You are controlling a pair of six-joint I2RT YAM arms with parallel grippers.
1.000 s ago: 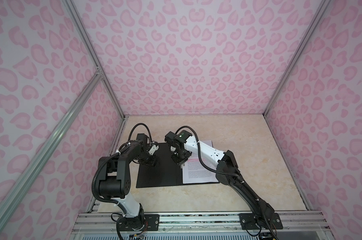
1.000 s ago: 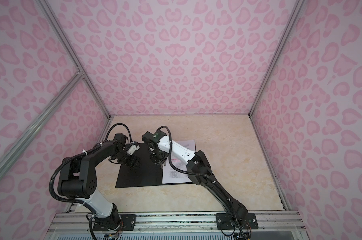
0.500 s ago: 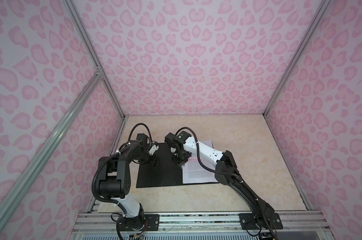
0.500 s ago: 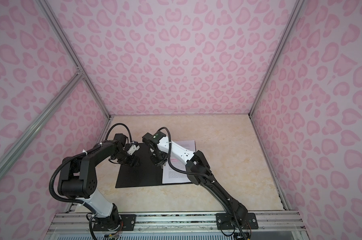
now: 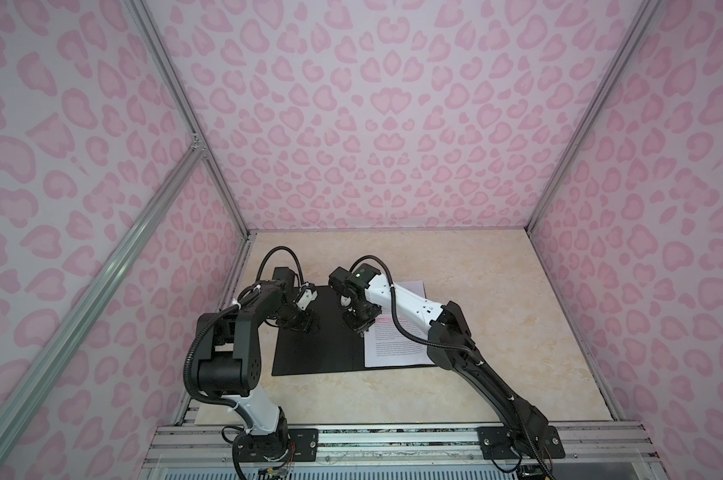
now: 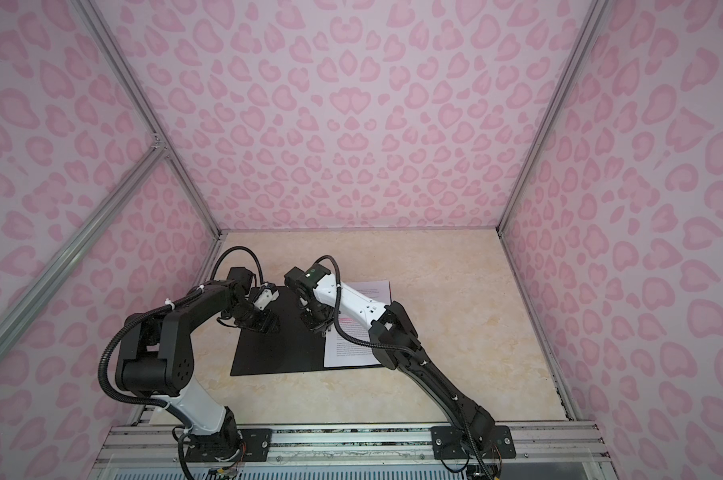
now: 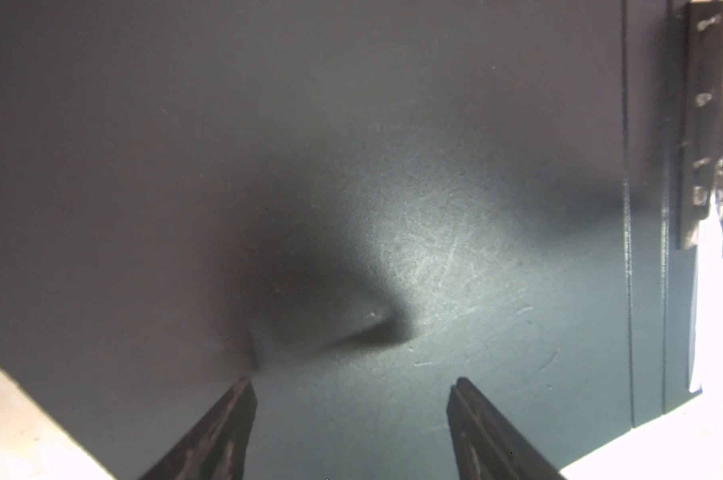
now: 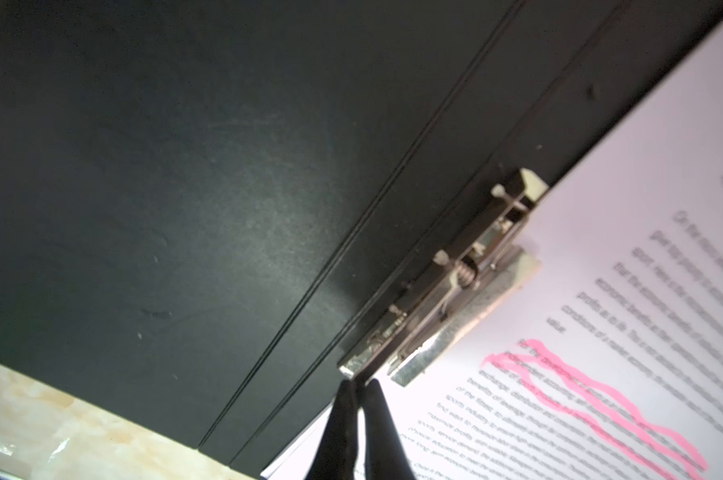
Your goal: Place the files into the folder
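The left gripper stands released, the black folder just below its tips. The right gripper is clenched (tips almost together); metal clip and files lie just ahead.

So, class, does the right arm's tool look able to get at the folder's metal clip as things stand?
Probably yes. The right tool, shut, sits at one end of the metal clip with nothing between them; the left tool stands open over the black folder, aside.
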